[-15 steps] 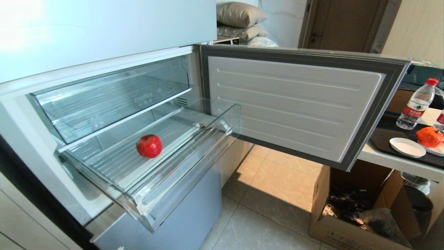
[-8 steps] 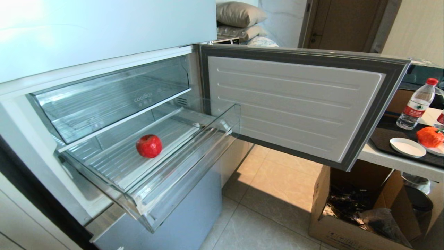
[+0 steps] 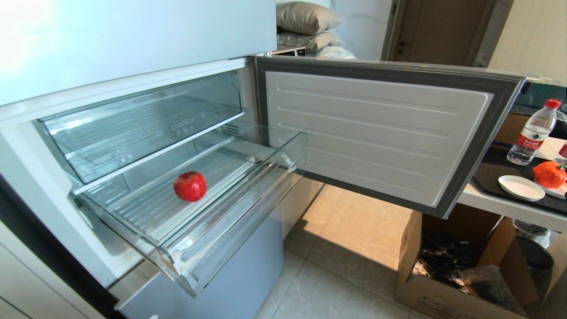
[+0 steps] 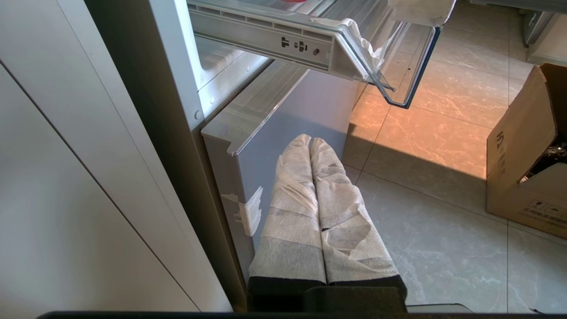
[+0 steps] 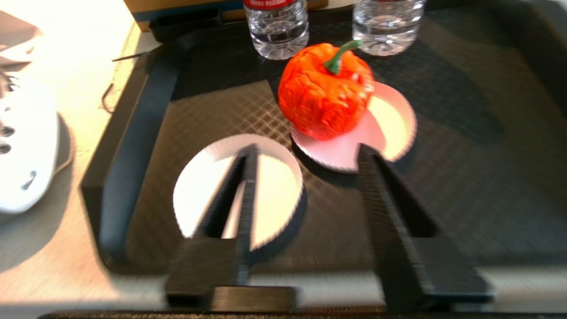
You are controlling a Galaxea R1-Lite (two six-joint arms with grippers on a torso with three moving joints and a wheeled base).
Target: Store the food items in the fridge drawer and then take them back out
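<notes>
Apple (image 3: 190, 186) sits in the pulled-out fridge drawer (image 3: 230, 221). Right claw (image 5: 305, 153), spread, faces an orange pepper (image 5: 325, 91) on a plate (image 5: 390, 128); its bumpy roundness could slip. Left claw (image 4: 312, 144) pressed together.

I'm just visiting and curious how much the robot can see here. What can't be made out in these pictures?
- Head view: neither arm shows; the orange pepper is cut off by the picture's edge.
- Head view: the cardboard box's contents are too dark to identify.
- Left wrist view: the drawer shows only from the side, partly cut off; all but a sliver of the apple in it is hidden.
- Right wrist view: both bottles lose their tops at the edge; the right gripper is blurred.
</notes>
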